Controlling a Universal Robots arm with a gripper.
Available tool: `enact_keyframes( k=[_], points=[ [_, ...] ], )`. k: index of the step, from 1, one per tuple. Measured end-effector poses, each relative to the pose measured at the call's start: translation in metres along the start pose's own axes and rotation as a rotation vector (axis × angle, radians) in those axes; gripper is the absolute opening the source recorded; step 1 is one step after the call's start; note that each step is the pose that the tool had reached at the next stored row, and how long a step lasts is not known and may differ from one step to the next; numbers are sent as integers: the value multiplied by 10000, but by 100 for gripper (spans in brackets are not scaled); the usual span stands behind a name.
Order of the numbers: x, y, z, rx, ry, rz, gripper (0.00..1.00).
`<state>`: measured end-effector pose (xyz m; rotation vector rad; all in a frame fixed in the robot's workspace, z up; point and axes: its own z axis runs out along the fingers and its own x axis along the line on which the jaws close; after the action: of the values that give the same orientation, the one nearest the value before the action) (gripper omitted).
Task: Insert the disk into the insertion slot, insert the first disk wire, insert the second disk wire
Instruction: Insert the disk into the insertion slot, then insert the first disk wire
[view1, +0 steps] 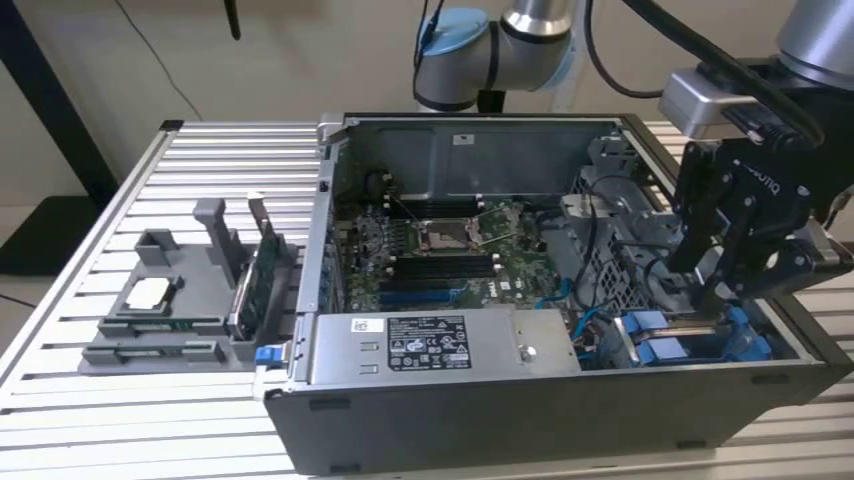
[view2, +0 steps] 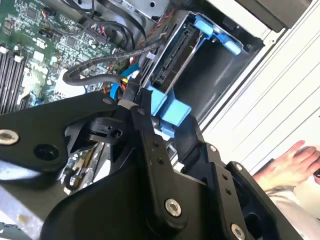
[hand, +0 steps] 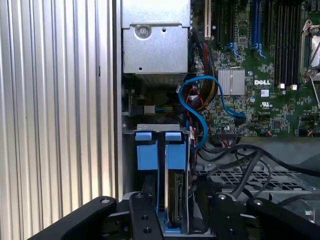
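— Where's the disk (hand: 175, 197)?

— Standing on edge in the insertion slot (view1: 674, 345), at the case (view1: 534, 420) corner on the exterior view's right. The end effector (view1: 727, 290) hangs right over it; clenched or released, I can't tell.

— How would you do it well?

— Push straight along the rails, I'd say, clear of that blue cable (hand: 200, 107).

— Do the views differ?

— The second wrist view catches a person's hand (view2: 292, 162) outside the case. The first wrist view gives the disk's connector edge.

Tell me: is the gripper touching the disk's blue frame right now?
Cannot tell. In the second wrist view the gripper overlaps the disk's blue frame, but neither contact nor a gap shows plainly.
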<state>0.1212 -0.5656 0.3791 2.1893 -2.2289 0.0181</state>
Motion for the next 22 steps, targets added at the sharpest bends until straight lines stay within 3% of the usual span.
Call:
enact_keyframes(
  k=[22],
  points=[
    [-33,2,-183,0,2,0,47]
  ],
)
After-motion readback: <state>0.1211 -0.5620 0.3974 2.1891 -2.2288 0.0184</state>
